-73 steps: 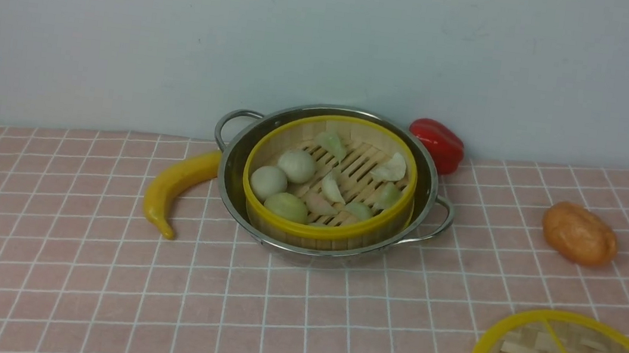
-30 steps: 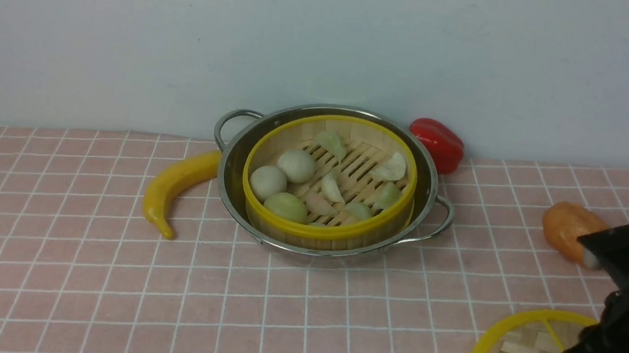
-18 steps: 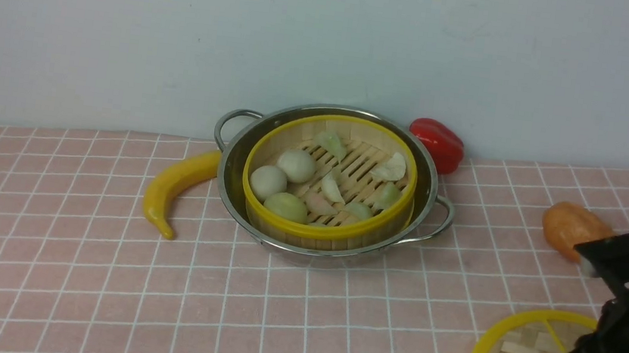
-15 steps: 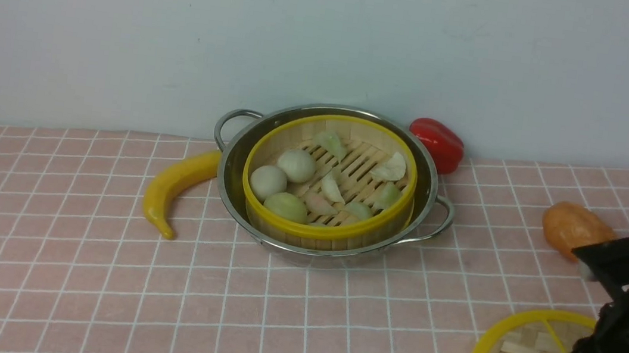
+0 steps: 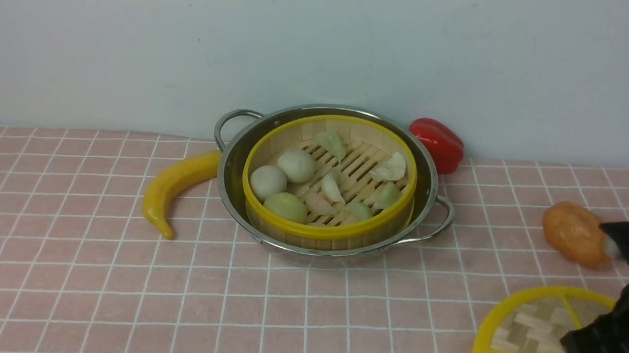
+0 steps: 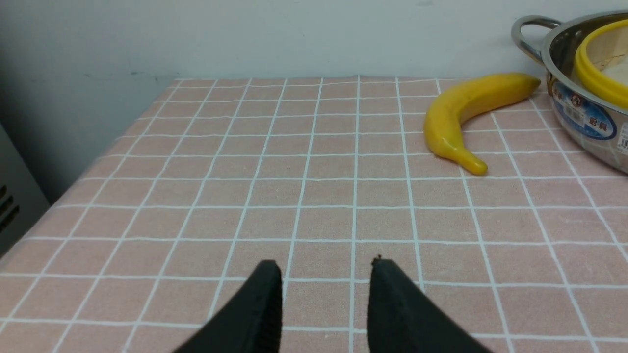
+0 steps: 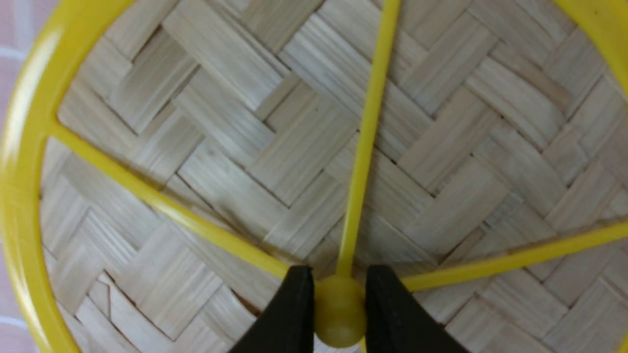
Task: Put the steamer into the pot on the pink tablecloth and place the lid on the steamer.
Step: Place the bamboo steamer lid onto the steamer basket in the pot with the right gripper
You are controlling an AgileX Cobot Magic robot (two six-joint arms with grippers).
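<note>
nearest the robot, at its right, the lid [image 5: 534, 341] lies low over the pink tablecloth [image 5: 96, 293]; whether it rests on the cloth or hangs just above it cannot be told. the right gripper [image 7: 338, 279] has hold of the lid at its centre, and in the wrist view its two black fingers [image 7: 289, 314] press the small yellow knob [image 7: 339, 318] from both sides, so it has the lid by the knob alone. the left gripper [image 6: 325, 264] hovers over bare cloth at the robot's left, its fingers parted with nothing between them.

further back, mid-table, the pot [image 5: 230, 178] stands on the cloth with the steamer [image 5: 320, 231] already seated inside it, buns [image 5: 296, 165] and dumplings on its slats. a banana [image 5: 172, 186] lies just beside the pot's left side, an orange lump [image 5: 576, 234] sits beyond the lid, and a red pepper [image 5: 437, 143] rests against the wall behind the pot.

the step in hand looks like carrying the lid over. a round knob is a slippery hold and the wide disc will likely tip or swing, so the grip should stay firm while lifting, the lift straight up, the carry slow and high enough to clear the pot's near handle. the lid should be centred over the steamer's yellow rim, lowered level, and let go only once it sits all round.
</note>
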